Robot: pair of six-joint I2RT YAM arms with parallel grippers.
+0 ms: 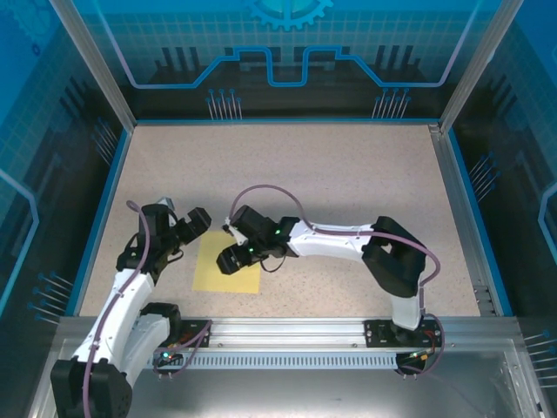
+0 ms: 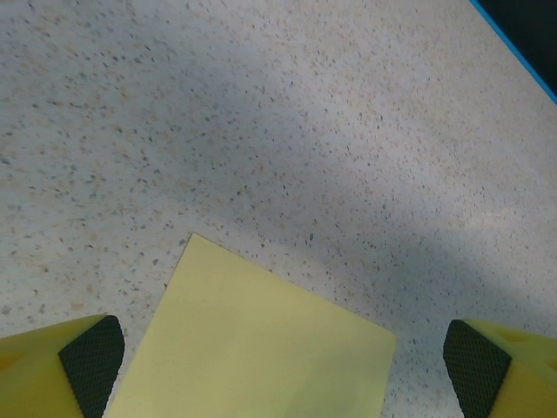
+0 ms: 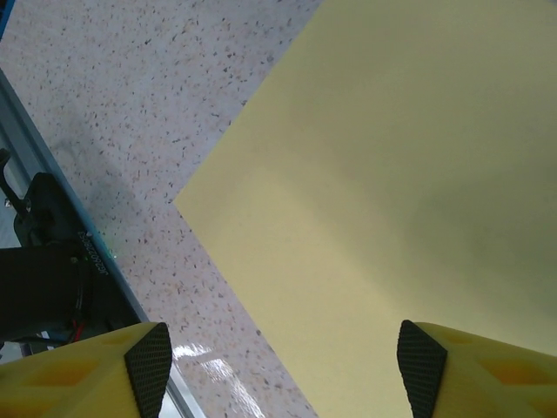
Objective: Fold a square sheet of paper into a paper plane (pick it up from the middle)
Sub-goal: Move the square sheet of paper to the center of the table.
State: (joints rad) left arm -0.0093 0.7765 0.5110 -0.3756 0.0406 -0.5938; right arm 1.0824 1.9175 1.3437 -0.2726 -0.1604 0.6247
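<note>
The square sheet of yellow paper (image 1: 218, 268) lies flat on the speckled table near the front edge, unfolded. My right gripper (image 1: 228, 258) hovers over its right part, open, with the paper (image 3: 392, 174) spread beneath and between its yellow fingers (image 3: 148, 370). My left gripper (image 1: 193, 225) stands open just beyond the sheet's far left corner; the paper (image 2: 261, 348) reaches in between its fingertips (image 2: 91, 357) from below. Neither gripper holds anything. No paper plane is in view.
The speckled table (image 1: 348, 174) stretches far and right of the paper. A metal rail (image 1: 305, 329) runs along the near edge, close to the sheet (image 3: 52, 218). Blue-edged enclosure walls (image 1: 113, 174) bound the table on the left, back and right.
</note>
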